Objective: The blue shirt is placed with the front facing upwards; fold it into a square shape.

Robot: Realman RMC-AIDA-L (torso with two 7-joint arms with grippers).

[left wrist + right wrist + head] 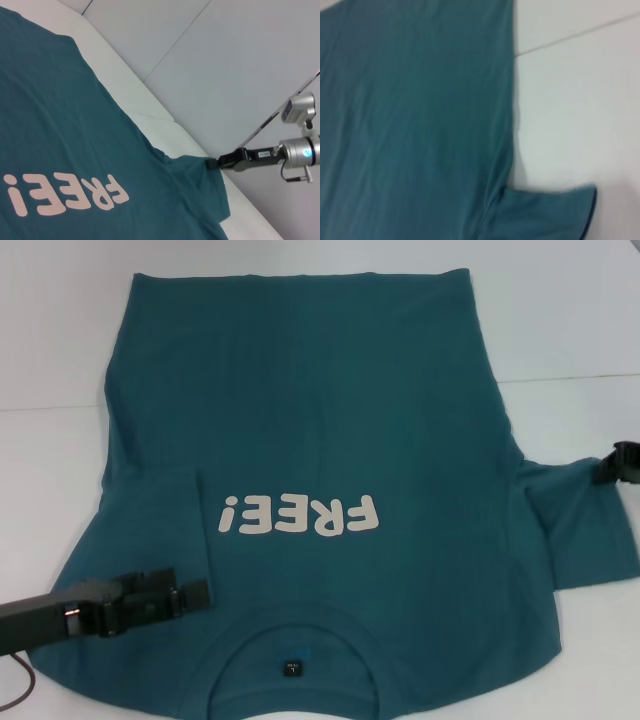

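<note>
The blue shirt [320, 410] lies flat with its front up, collar nearest me, and white "FREE!" lettering [300, 515] across the chest. Its left sleeve [150, 500] is folded in over the body. My left gripper [200, 595] hovers over the shirt's left shoulder, beside the collar. At the far right, my right gripper [612, 465] sits at the outer edge of the right sleeve [580, 525]. In the left wrist view that sleeve's corner [200, 165] is drawn up to a point at the right gripper [216, 163], which is shut on it. The right wrist view shows the shirt [420, 115] and the sleeve [545, 212].
The shirt rests on a white table [560, 320] with a seam line running across it at the right. A small dark neck label [291, 667] sits inside the collar. A cable [20, 695] hangs under my left arm at the lower left.
</note>
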